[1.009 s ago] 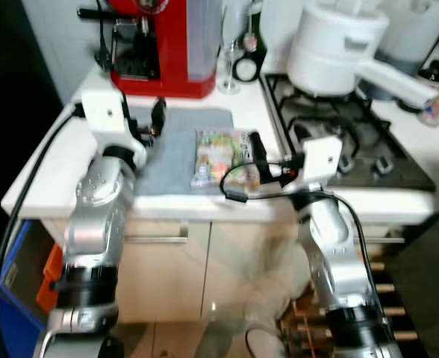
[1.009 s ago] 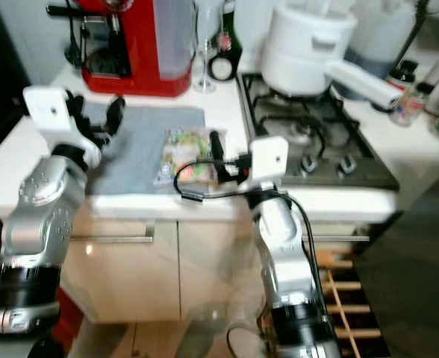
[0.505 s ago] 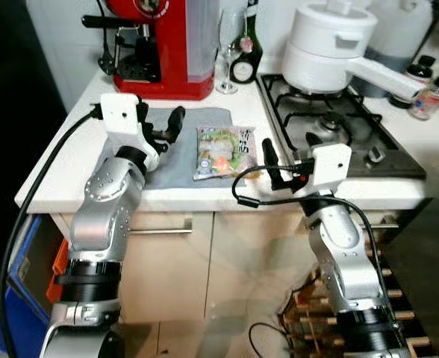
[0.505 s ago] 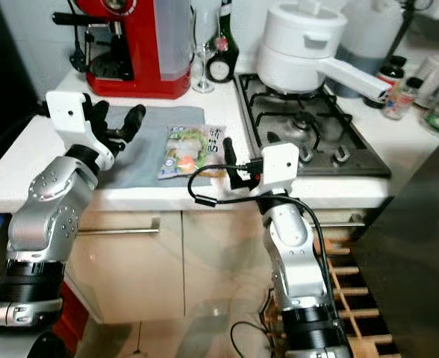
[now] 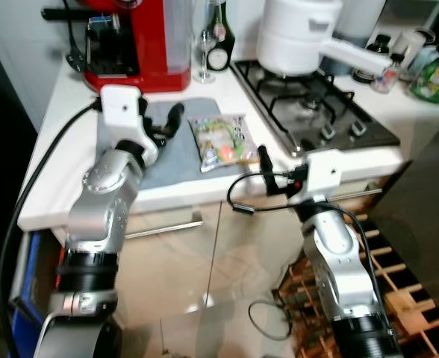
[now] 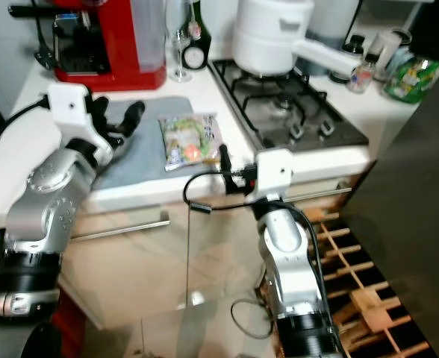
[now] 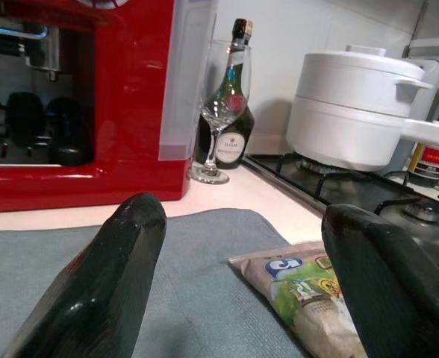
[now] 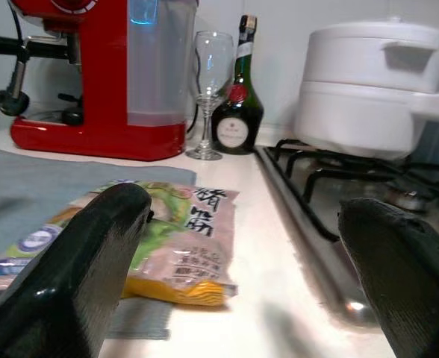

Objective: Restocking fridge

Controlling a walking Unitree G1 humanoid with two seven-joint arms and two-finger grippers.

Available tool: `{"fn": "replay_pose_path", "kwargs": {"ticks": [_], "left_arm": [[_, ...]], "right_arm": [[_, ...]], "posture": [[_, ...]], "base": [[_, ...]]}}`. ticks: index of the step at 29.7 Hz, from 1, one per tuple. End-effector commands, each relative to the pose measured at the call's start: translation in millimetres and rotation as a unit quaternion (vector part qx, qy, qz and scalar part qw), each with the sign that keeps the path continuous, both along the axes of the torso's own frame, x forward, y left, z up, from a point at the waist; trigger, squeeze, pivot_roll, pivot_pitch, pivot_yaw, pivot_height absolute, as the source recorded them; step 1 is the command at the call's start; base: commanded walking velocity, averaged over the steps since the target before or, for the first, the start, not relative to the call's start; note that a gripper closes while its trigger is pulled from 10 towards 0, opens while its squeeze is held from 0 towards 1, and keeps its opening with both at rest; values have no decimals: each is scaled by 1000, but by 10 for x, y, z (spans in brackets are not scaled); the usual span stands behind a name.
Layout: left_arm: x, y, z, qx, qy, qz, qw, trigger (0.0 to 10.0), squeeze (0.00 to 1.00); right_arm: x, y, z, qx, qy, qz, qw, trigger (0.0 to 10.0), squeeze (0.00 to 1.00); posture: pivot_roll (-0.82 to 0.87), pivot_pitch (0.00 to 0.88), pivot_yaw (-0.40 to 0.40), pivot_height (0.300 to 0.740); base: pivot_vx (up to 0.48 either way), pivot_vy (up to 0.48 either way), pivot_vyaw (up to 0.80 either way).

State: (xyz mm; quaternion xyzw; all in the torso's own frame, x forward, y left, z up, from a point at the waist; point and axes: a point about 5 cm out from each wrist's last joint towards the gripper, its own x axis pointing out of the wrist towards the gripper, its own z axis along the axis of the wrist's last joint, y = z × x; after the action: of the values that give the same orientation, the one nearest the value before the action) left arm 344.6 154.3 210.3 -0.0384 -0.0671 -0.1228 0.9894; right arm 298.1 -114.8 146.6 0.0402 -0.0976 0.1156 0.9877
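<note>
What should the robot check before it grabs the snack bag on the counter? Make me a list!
1. Snack bag within reach: ok. It lies flat near the counter's front edge, partly on the grey cloth.
2. Right claw open: ok. Its fingers stand wide apart in the right wrist view.
3. Right claw lined up: not yet. It sits just to the right of the bag, not touching it.
4. Left claw out of the way: ok. It is open, over the cloth beside the bag.
5. Breakables nearby: ok. The wine glass and bottle stand well behind the bag.
6. Fridge ready: cannot tell.
</note>
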Motion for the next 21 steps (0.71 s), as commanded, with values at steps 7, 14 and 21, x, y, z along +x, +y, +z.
{"fn": "replay_pose_path", "kwargs": {"ticks": [7,14,21], "left_arm": [[2,-193,12,75,-30,-63,995,10000,0],[231,-374,-121,86,17,-115,989,10000,0],[383,-633,-261,123,47,-146,980,10000,0]], "right_arm": [[54,-140,161,39,-8,-29,999,10000,227],[27,-316,156,110,20,-64,992,10000,231],[-42,-493,268,138,13,-84,987,10000,231]], "posture": [[-95,0,-11,740],[-142,0,16,740],[-201,0,48,740]], "base": [[0,0,0],[0,0,0],[0,0,0]]}}
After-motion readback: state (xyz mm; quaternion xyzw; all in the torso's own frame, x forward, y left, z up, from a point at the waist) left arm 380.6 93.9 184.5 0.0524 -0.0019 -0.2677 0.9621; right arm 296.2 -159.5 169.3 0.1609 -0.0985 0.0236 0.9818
